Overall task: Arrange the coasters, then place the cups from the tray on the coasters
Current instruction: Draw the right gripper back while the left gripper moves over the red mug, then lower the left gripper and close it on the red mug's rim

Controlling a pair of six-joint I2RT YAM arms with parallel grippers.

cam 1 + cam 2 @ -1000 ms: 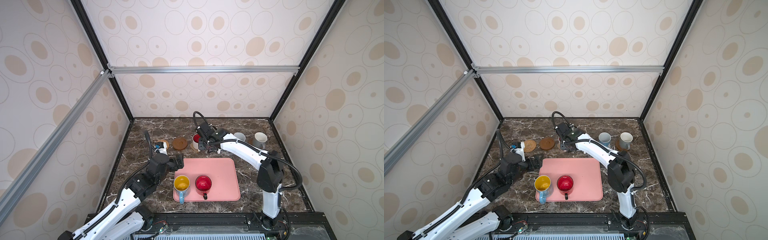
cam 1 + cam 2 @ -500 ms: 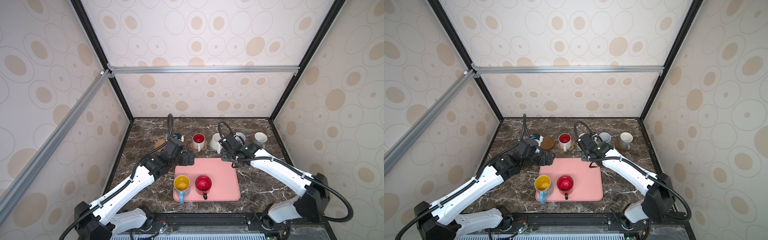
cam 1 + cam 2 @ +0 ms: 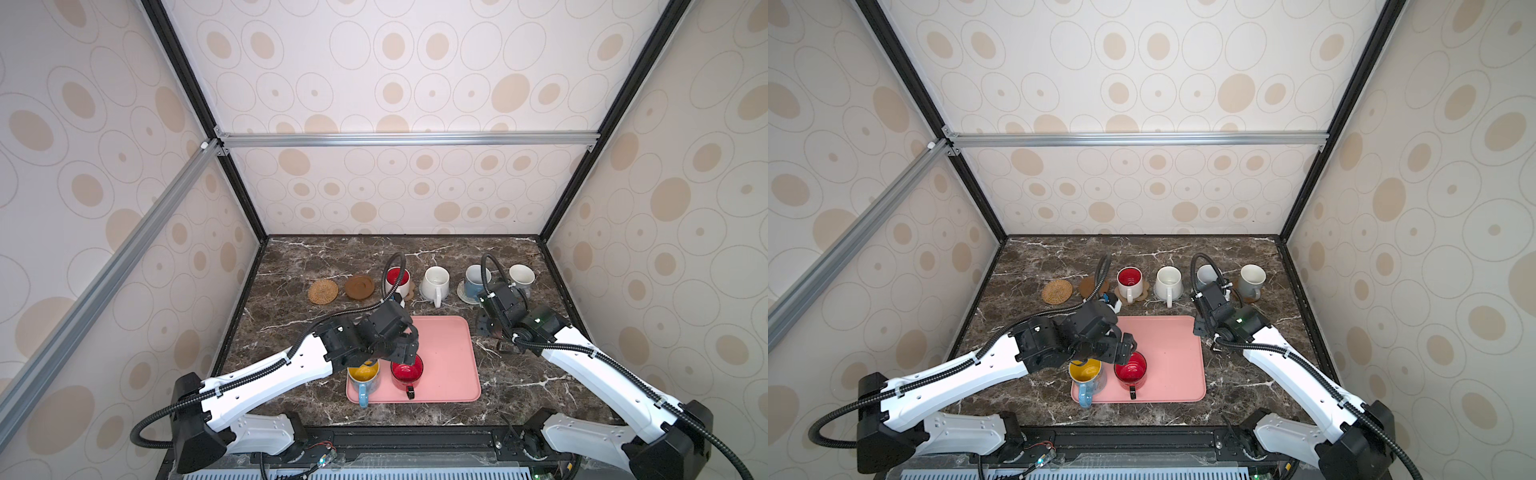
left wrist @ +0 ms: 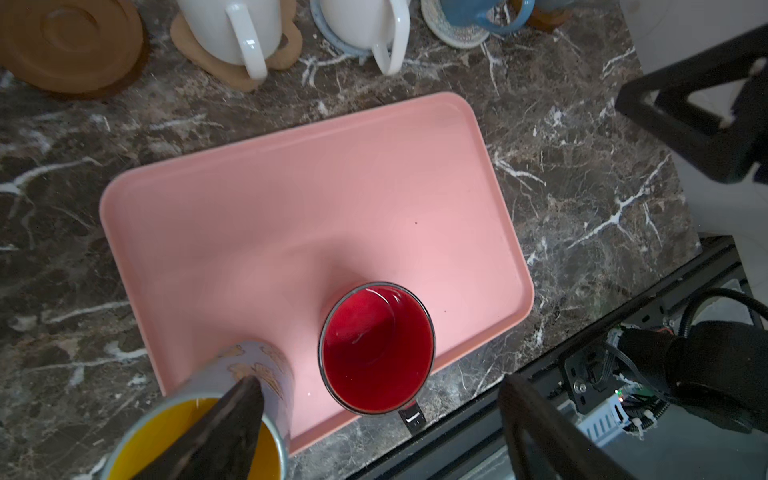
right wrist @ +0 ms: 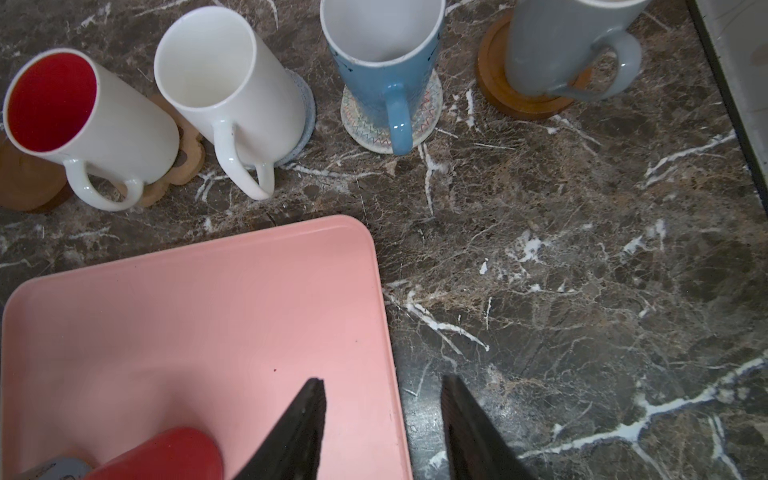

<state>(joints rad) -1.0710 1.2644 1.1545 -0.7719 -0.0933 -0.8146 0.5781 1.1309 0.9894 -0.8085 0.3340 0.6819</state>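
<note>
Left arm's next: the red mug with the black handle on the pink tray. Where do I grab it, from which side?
Probably pinch the upright red mug by its rim wall from above, fingers straddling it, on its right, over bare pink tray. The black handle points toward the front edge; the blue mug with yellow inside crowds its left.

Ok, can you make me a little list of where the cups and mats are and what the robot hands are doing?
On the tray: blue cup with yellow inside, red cup
On coasters: white cup with red inside, white cup, light blue cup, grey-white cup
Empty coasters: rattan coaster, brown wooden disc
Left gripper: open, over the two tray cups
Right gripper: open, empty, beside the tray
</note>
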